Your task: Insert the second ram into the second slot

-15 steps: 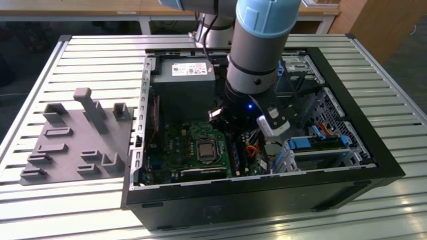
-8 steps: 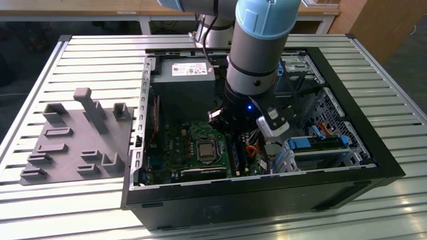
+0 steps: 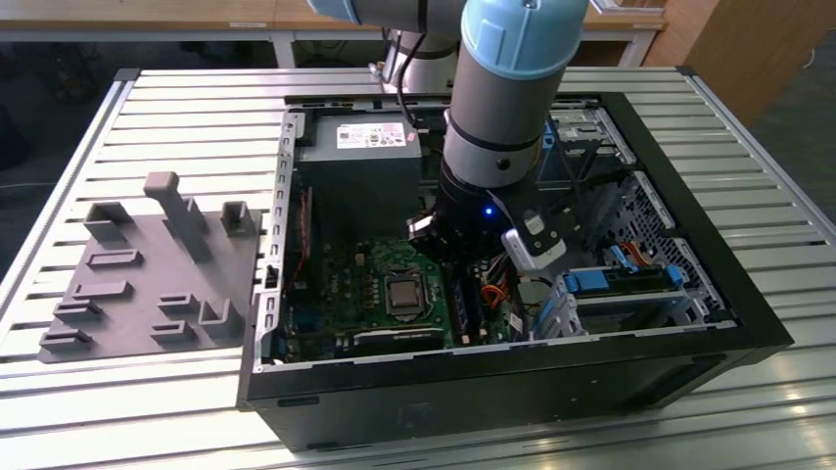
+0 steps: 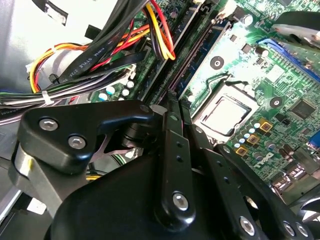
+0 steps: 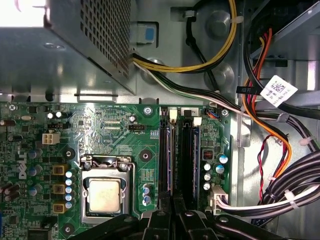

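Second ram (image 5: 171, 160) stood on edge in a memory slot just beside the processor socket (image 5: 104, 192), on the side of the socket that faced the cable bundle (image 5: 295, 185), and appeared in the first wrist view as 1 thin pale line running along the slot. How deeply it sat could not be told.

In the exterior view the ribbed metal surface (image 3: 196, 108) carried an open computer case (image 3: 731, 294) lying on its side, with the socket low in its middle. A grey fixture tray (image 3: 131, 284) lay on the surface well apart from the socket, toward the exterior view's left. The arm (image 3: 510, 88) reached down into the case just beside the socket. The power supply (image 3: 359, 157) sat beyond the socket, against the far wall. The green motherboard (image 5: 115, 130) spread around the socket.

Another blue stick (image 5: 195, 160) stood in a slot farther from the socket than the thin line. The gripper (image 5: 173, 207) hung over the near end of that line; its black fingers (image 4: 165, 150) were drawn together, apparently clamped on the thin board.
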